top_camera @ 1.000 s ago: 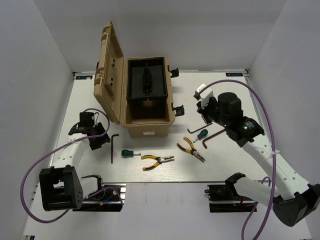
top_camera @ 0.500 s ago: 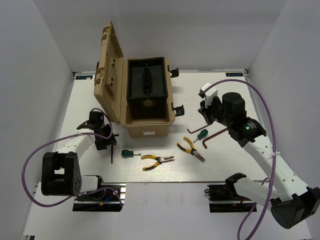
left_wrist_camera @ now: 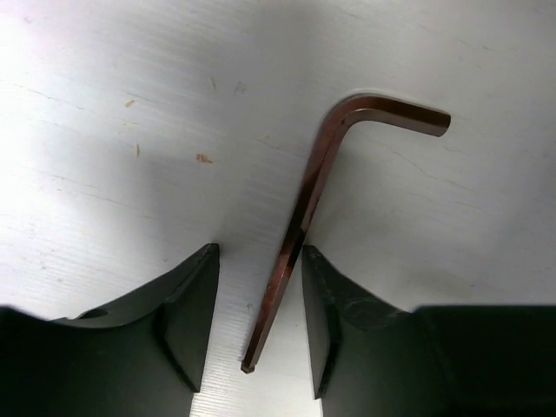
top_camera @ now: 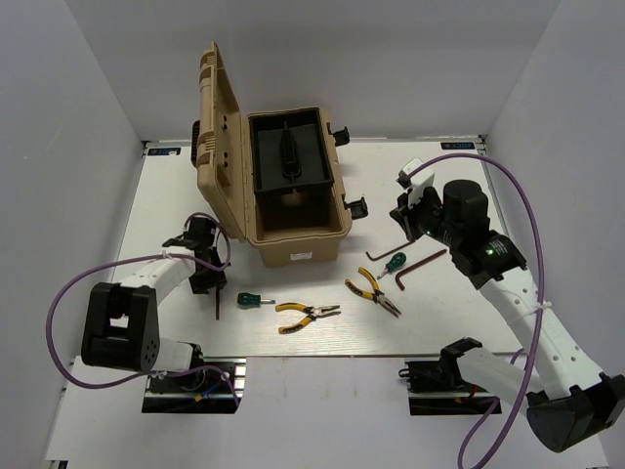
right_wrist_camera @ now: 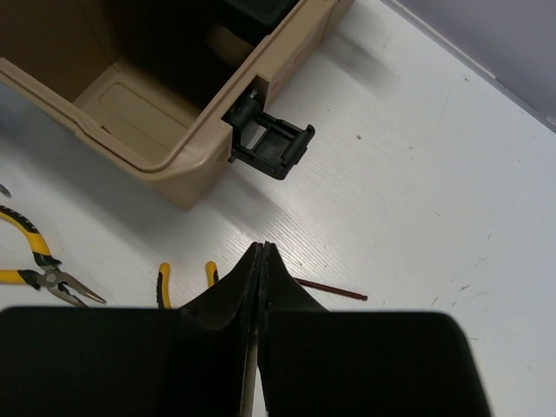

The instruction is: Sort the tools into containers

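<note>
The tan toolbox (top_camera: 293, 210) stands open with its black inner tray (top_camera: 288, 156) in place. My left gripper (top_camera: 205, 266) is open, low over the table left of the box. Its fingers (left_wrist_camera: 187, 313) straddle the long shaft of a dark hex key (left_wrist_camera: 313, 191), which lies flat on the table (top_camera: 219, 291). My right gripper (top_camera: 405, 210) is shut and empty (right_wrist_camera: 261, 250) above the table right of the box. In front lie a green screwdriver (top_camera: 252, 300), yellow pliers (top_camera: 308, 315), second pliers (top_camera: 373, 291), another green screwdriver (top_camera: 394, 262) and two hex keys (top_camera: 386, 251) (top_camera: 422, 265).
The toolbox lid (top_camera: 217, 147) stands upright on the box's left side, close to my left arm. A black latch (right_wrist_camera: 271, 141) sticks out of the box's near right corner. White walls close in the table (top_camera: 469, 195) at left, back and right.
My left gripper has come down and now straddles the hex key. The toolbox has shifted a little to the right, its lid more upright. My right gripper has risen slightly.
</note>
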`<action>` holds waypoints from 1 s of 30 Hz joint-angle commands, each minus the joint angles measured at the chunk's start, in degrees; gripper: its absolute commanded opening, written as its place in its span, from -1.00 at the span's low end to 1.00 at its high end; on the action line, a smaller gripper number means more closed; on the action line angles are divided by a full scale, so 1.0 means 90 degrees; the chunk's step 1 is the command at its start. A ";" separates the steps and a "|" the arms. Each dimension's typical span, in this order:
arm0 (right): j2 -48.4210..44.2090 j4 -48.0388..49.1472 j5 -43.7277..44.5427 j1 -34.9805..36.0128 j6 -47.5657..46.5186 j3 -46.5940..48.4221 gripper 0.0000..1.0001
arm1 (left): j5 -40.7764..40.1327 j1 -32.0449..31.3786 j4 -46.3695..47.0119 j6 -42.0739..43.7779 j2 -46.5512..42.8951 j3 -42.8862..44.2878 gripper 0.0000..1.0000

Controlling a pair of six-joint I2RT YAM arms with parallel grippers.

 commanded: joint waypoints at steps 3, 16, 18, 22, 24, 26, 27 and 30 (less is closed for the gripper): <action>-0.0193 0.0298 -0.0222 -0.0123 0.0159 -0.0028 -1.00 | -0.0483 -0.0128 -0.0269 -0.0260 0.0196 0.0171 -0.08; -0.0252 0.0239 -0.0505 -0.0289 0.0286 0.0011 -1.00 | -0.0610 0.0009 -0.0405 -0.0378 0.0177 0.0171 -0.86; -0.0252 0.0210 -0.0525 -0.0309 0.0296 -0.0008 -1.00 | -0.0678 0.0009 -0.0464 -0.0455 0.0030 0.0229 -1.00; -0.0262 0.0200 -0.0593 -0.0319 0.0305 -0.0028 -1.00 | -0.0882 0.0126 -0.0621 -0.0514 -0.0486 0.0288 -1.00; -0.0281 0.0201 -0.0632 -0.0319 0.0296 -0.0047 -1.00 | -0.0951 0.0203 -0.0776 -0.0592 -0.1003 0.0347 -1.00; -0.0301 0.0210 -0.0651 -0.0357 0.0315 -0.0077 -1.00 | -0.0951 0.0204 -0.0854 -0.0661 -0.1354 0.0425 -1.00; -0.0281 0.0201 -0.0681 -0.0338 0.0325 -0.0077 -1.00 | -0.0951 0.0262 -0.0942 -0.0729 -0.1685 0.0512 -1.00; -0.0272 0.0210 -0.0710 -0.0358 0.0364 -0.0077 -1.00 | -0.1019 0.0331 -0.1215 -0.1069 -0.2068 0.0785 -1.00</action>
